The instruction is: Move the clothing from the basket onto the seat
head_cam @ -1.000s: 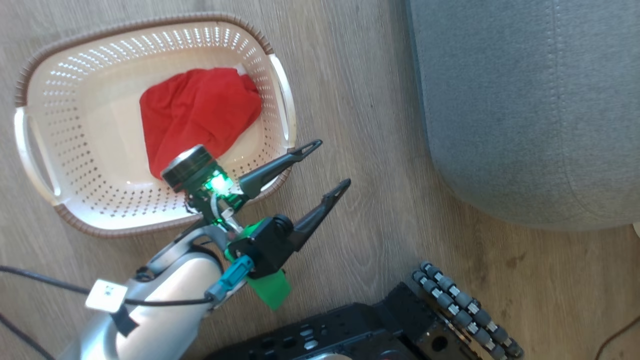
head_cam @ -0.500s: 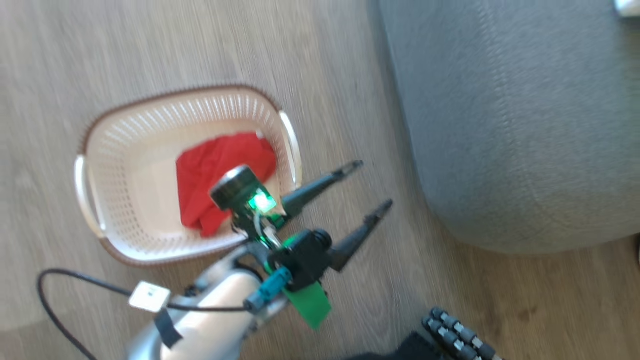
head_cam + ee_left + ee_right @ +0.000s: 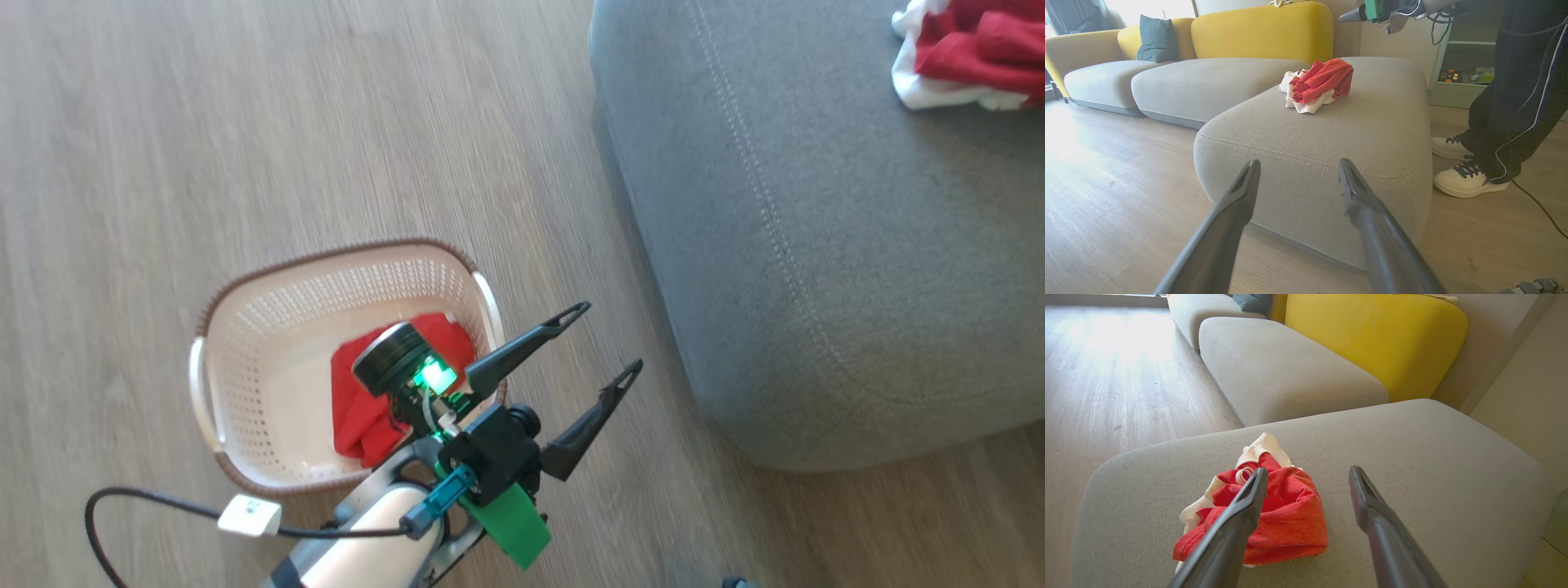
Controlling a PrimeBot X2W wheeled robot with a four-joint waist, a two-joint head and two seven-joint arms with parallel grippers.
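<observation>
Since a second ago the head camera has swung up and back, so its view now takes in more of the pale wood-plank floor (image 3: 245, 122) and of the large grey fabric sofa seat with a line of light stitching (image 3: 816, 204); the things themselves lie as they did. At the seat's right side, in the left wrist view, a person stands in dark trousers with a white side stripe (image 3: 1515, 94) and white laced shoes (image 3: 1470, 181). Behind the seat are more grey cushions, a yellow backrest (image 3: 1261, 30) and a teal pillow (image 3: 1157, 38). The left gripper (image 3: 604, 340) hangs over the floor just off the seat's corner, its two dark fingers spread wide and holding nothing. The right gripper (image 3: 1308, 470) hovers above the seat, its fingers likewise wide apart and empty. The cream-white perforated plastic basket with a brown woven-look rim (image 3: 269, 343) stands on the floor near that corner; the left wrist hides part of its inside. It holds one crumpled bright red garment (image 3: 351, 408), lying toward the wall nearest the seat. A second red garment with white trim and lining (image 3: 1290, 522) lies bunched on the seat's top, well in from the stitched edge, its white side showing along one flank.
</observation>
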